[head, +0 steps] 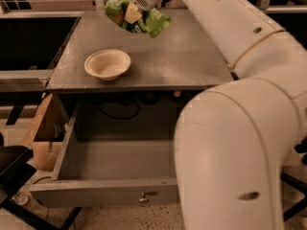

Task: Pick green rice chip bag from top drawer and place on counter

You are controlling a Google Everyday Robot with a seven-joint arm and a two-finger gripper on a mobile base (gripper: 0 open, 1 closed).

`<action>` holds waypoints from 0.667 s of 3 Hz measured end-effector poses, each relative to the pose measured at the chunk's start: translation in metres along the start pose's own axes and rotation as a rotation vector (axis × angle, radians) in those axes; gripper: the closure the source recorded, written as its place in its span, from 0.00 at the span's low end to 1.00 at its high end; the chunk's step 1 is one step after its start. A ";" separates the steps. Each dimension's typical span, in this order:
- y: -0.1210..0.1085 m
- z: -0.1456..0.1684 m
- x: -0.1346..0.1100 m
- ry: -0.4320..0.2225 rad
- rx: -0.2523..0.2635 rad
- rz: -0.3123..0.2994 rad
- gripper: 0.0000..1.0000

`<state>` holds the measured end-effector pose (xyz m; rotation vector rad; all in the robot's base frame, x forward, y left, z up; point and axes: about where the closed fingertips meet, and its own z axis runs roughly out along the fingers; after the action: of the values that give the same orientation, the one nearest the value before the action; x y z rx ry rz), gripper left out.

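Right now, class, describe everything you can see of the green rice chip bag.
The green rice chip bag is bright green with pale print. It looks like glossy foil, crumpled and tilted. It hangs above the far part of the counter, apparently not touching it. It is pinched near its middle by the gripper, which sits just above it.

The one camera looks down from high up, close behind the robot's arm [230,143], at the counter [192,56] and the open top drawer [110,190]. Over the counter's far side, the gripper [132,14] holds the green rice chip bag [154,23].
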<state>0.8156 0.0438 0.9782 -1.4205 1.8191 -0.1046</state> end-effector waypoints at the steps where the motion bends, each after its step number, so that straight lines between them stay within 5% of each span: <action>1: -0.031 0.041 0.005 0.077 0.067 0.031 1.00; 2: -0.061 0.063 0.004 0.092 0.149 0.067 0.97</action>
<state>0.9020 0.0432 0.9656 -1.2676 1.8907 -0.2697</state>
